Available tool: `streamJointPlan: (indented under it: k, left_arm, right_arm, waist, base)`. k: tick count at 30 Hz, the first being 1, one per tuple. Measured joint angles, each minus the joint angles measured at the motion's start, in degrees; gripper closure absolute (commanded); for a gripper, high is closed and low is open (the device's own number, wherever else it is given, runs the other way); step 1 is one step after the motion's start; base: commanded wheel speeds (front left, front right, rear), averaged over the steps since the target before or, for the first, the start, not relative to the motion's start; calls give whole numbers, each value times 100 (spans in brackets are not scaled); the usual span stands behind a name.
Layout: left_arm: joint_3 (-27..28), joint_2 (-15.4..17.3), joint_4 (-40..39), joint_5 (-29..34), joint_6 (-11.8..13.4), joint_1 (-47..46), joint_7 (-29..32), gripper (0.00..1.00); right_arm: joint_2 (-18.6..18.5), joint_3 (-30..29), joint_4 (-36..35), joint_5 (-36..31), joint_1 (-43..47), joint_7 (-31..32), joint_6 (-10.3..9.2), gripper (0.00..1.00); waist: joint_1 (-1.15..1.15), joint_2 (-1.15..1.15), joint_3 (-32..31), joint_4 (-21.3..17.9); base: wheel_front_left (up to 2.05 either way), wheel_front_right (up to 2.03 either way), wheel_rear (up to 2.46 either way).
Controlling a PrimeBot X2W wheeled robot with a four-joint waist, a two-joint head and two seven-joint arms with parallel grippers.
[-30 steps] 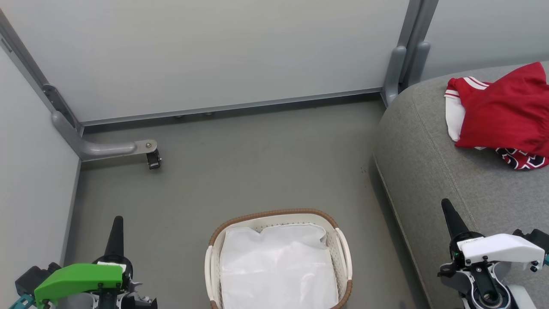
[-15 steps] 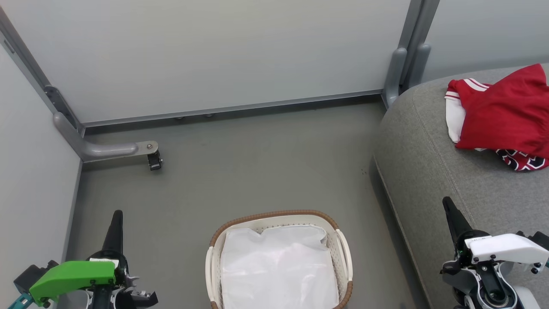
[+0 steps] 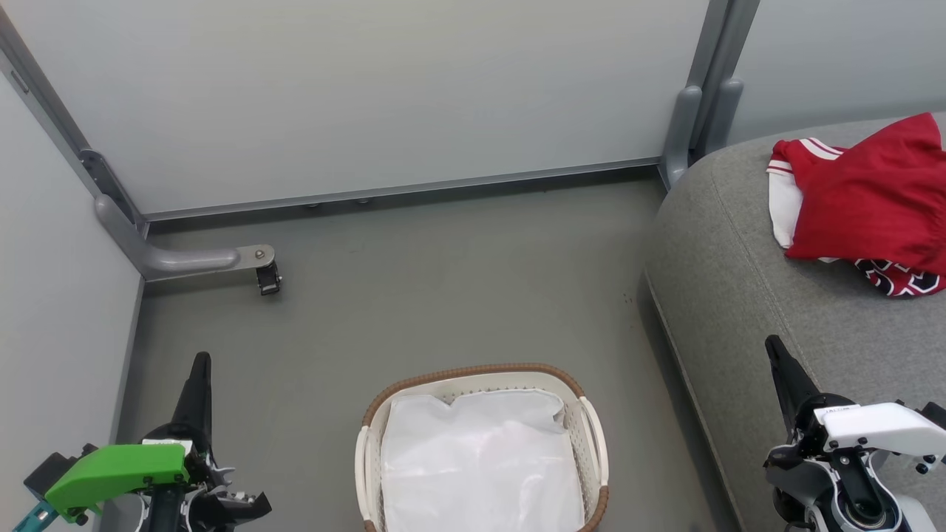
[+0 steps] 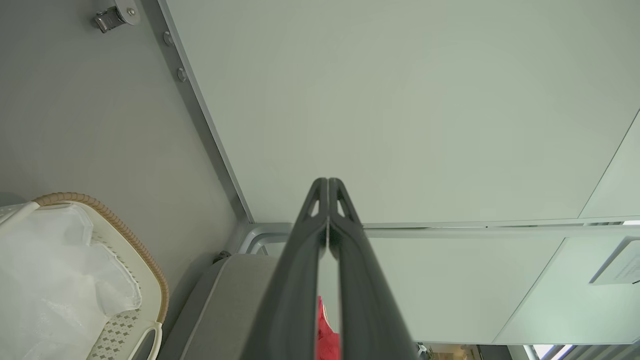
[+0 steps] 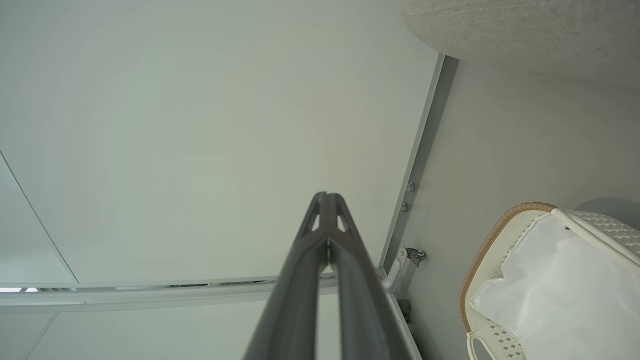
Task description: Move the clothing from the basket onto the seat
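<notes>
Left hand [image 3: 200, 362]: green cover, teal fitting, black screws. Right hand [image 3: 773, 344]: white cover, black screws. Long dark tapered fingers [image 3: 196, 403].

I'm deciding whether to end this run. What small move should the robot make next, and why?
Probably just stop, arms parked as they are. The basket, as far as it shows, holds a white liner sheet with nothing red on it. The clothing lies on the seat. The left pincer and right pincer are both shut, holding nothing.
</notes>
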Motion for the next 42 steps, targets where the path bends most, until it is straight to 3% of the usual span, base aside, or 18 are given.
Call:
streamJointPlan:
  k: [10, 42]
  left_arm:
    - [23, 3, -41, -364, -16, -55, 94, 100]
    - [25, 4, -45, -365, -18, -58, 97, 100]
  right_arm:
    - [3, -42, -60, 350, 9, 93, 0, 100]
    - [3, -44, -64, 350, 10, 92, 0, 100]
  waist:
    - [0, 0, -21, 10]
    - [0, 0, -21, 10]
  base:
    - [0, 0, 0]
    - [0, 0, 0]
